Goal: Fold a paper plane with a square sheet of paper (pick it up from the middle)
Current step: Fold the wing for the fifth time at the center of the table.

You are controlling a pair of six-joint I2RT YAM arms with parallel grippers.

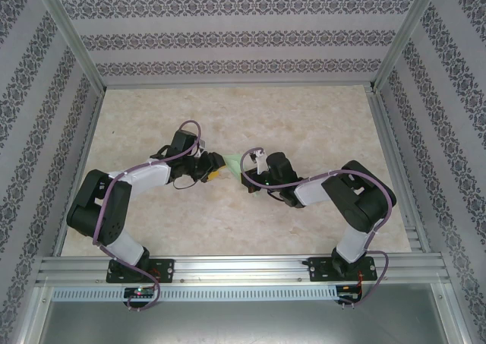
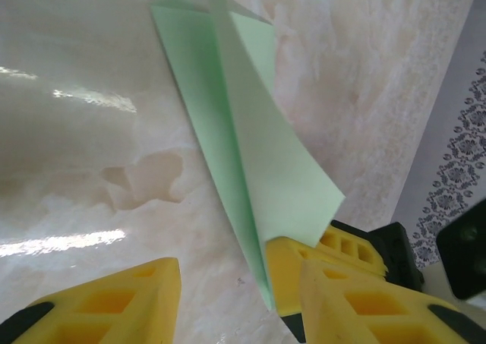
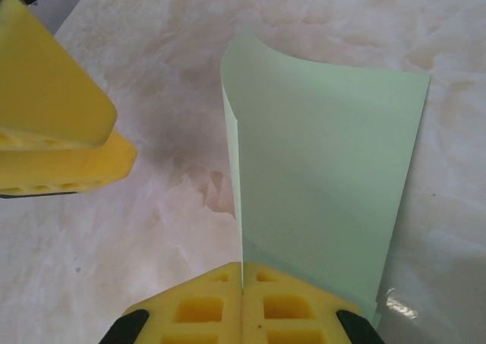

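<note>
Near the middle of the table [image 1: 304, 116], the right fingers [image 3: 205, 310] clamp the folded green paper sheet [image 3: 326, 169]; the left fingers [image 2: 114, 302] stand apart just beside.

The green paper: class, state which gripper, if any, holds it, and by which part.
The right gripper holds the folded green paper, jaws shut on the near end of its crease. The left gripper is open beside it, gripping nothing.

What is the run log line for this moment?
right tool: shut on folded pale green paper sheet | left tool: open beside sheet | sheet: partly lifted off beige marbled table
</note>
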